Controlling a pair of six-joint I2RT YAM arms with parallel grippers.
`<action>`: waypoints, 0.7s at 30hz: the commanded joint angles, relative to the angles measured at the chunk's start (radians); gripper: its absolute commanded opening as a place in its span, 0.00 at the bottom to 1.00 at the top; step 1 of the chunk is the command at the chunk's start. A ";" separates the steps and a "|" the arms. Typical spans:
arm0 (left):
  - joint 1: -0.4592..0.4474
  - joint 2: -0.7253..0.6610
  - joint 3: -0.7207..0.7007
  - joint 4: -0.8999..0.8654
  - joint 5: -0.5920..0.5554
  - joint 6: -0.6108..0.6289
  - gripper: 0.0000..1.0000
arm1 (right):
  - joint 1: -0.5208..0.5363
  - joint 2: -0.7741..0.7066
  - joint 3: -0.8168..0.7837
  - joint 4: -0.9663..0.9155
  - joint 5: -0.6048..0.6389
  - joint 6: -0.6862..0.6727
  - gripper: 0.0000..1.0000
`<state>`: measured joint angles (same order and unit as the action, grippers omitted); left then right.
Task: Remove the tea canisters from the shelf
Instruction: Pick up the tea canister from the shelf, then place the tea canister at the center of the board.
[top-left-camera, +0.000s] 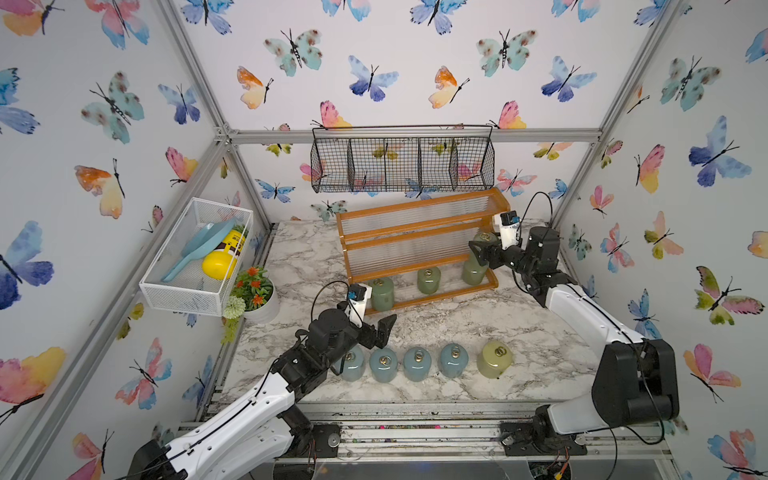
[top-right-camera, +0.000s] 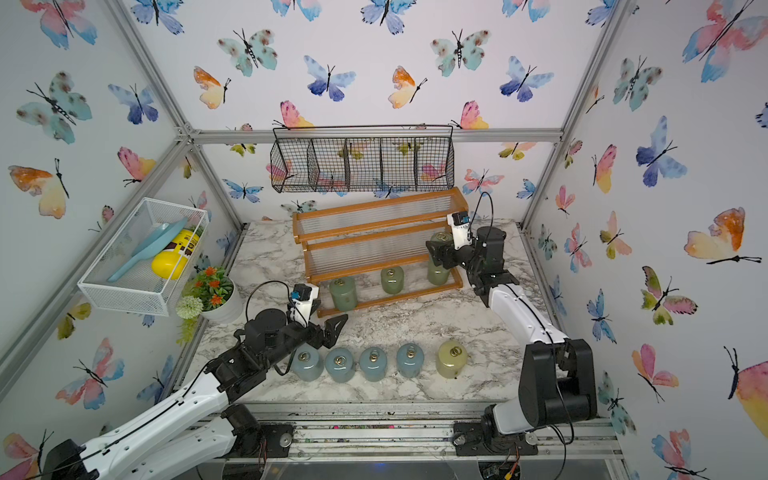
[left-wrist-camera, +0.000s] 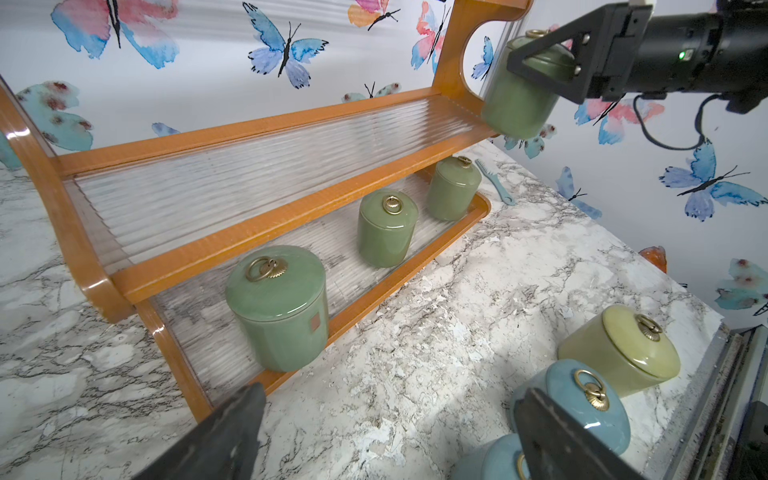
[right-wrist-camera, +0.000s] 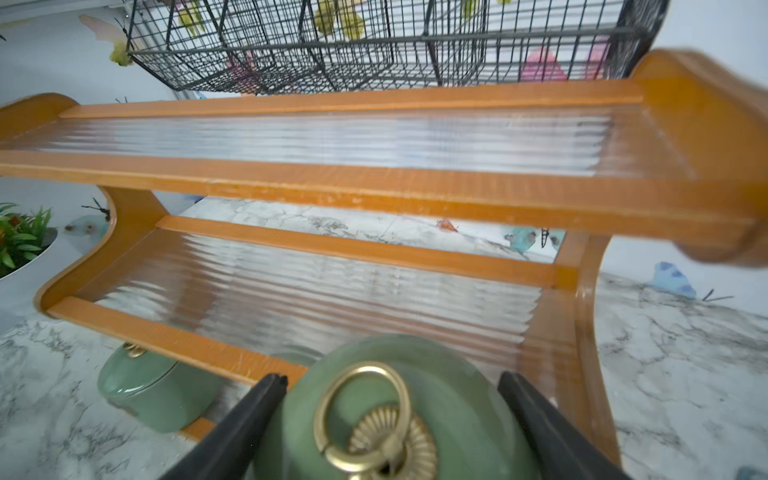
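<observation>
Marble table (top-left-camera: 519, 332), butterfly walls. Right pincer (top-left-camera: 481, 246) pinching sage green canister (left-wrist-camera: 515, 104) at right end of shelf (left-wrist-camera: 291, 216) middle tier. Three green canisters (top-left-camera: 429, 280) standing on bottom tier. Left pincer (top-left-camera: 383, 330) hovering spread wide over blue-grey canisters (top-left-camera: 417, 363) lining table's front edge beside pale yellow canister (top-left-camera: 494, 359).

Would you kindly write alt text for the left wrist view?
The right hand grips a glossy sage green lidded canister at one end of the middle tier of the orange-brown wooden shelf; three matching canisters stand on the bottom tier.
</observation>
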<state>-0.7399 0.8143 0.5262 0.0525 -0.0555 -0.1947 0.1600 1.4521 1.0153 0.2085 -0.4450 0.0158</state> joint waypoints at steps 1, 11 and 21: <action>-0.002 -0.025 0.001 0.007 -0.029 0.003 0.99 | 0.015 -0.067 -0.053 0.040 -0.045 0.034 0.73; -0.001 -0.072 -0.007 -0.021 -0.061 -0.001 0.98 | 0.131 -0.145 -0.242 0.068 -0.033 0.096 0.72; -0.001 -0.107 -0.016 -0.047 -0.076 -0.023 0.98 | 0.255 -0.101 -0.323 0.121 0.008 0.145 0.72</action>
<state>-0.7399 0.7231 0.5179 0.0288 -0.1112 -0.2070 0.3931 1.3457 0.6914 0.2272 -0.4480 0.1371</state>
